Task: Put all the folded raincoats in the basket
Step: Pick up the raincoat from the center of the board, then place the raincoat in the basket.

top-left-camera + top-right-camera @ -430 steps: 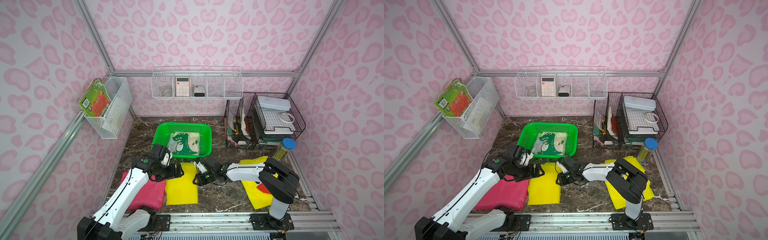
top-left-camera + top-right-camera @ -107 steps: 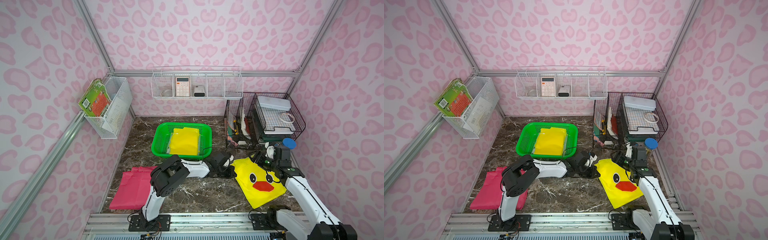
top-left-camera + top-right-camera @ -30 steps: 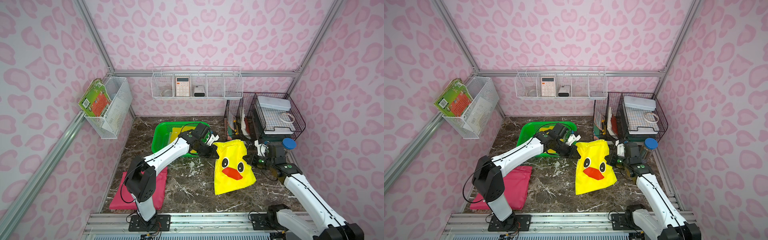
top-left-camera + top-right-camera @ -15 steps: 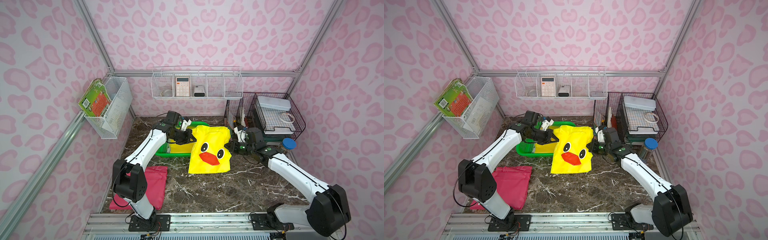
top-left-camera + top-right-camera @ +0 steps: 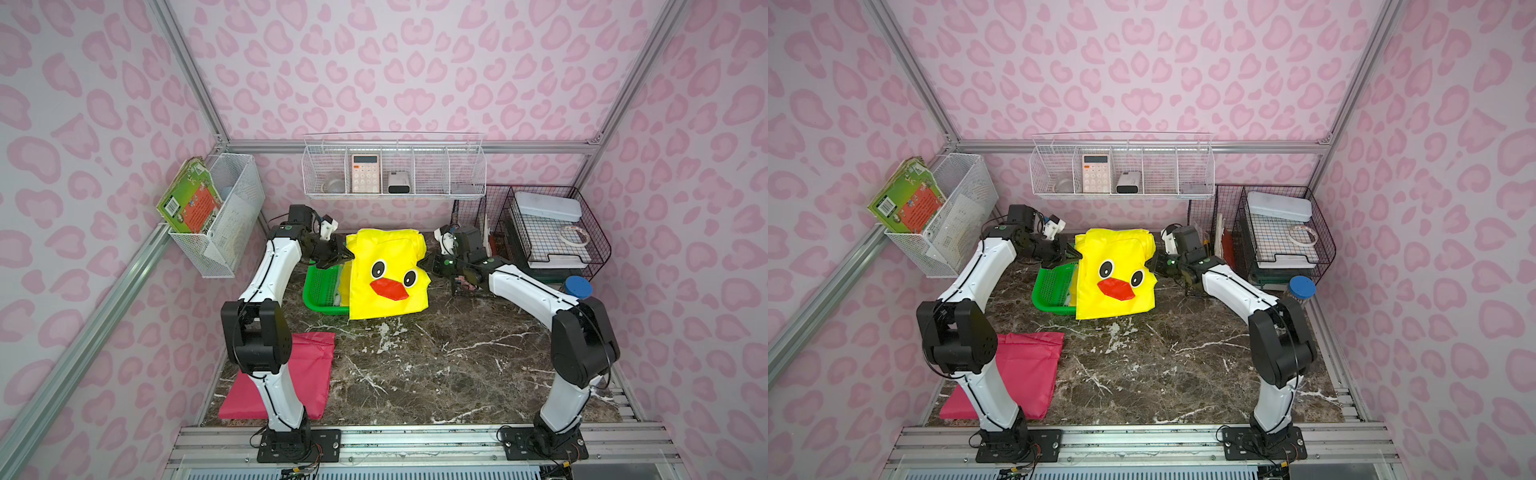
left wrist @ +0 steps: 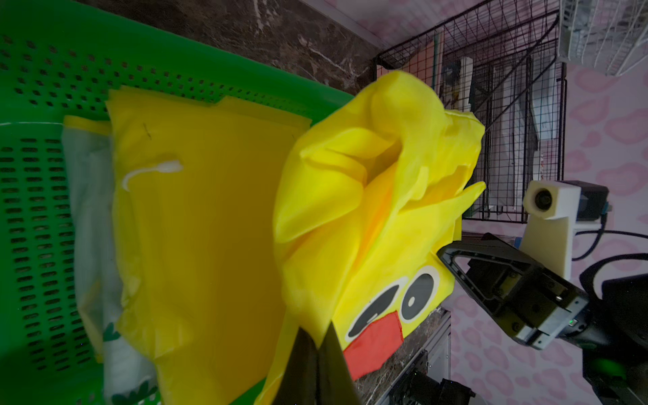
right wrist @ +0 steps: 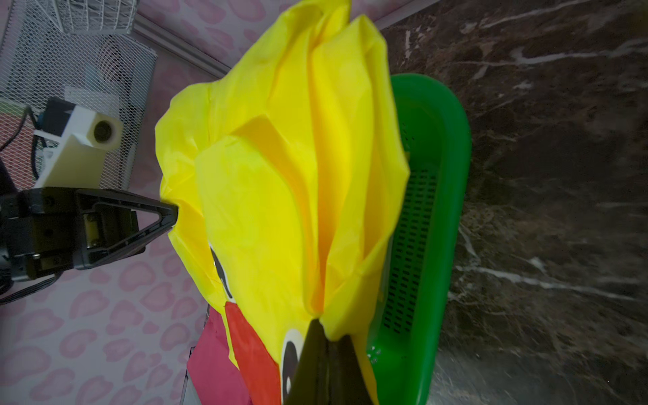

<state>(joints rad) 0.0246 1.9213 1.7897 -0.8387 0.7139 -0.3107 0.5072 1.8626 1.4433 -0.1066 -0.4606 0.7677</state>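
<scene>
The raincoat [image 5: 386,274] hangs in the air between both grippers, duck face towards the robot, over the right half of the basket [image 5: 322,286]. The left gripper [image 5: 348,257] is closed on its upper left corner and the right gripper [image 5: 423,262] is closed on its right edge; each wrist view shows its own fingertips pinching yellow fabric.

The top of the coat bulges open between the grips, so the fold is likely to spread further as it comes down. The hem hangs over the basket's near rim, and whether it touches the desk [image 5: 436,353] cannot be told. If it is lowered here, part would probably land outside. An uneven release would swing it sideways.

Both arms reach far forward with wrists turned inward. The right forearm passes close to the black rack [image 5: 540,232].
</scene>
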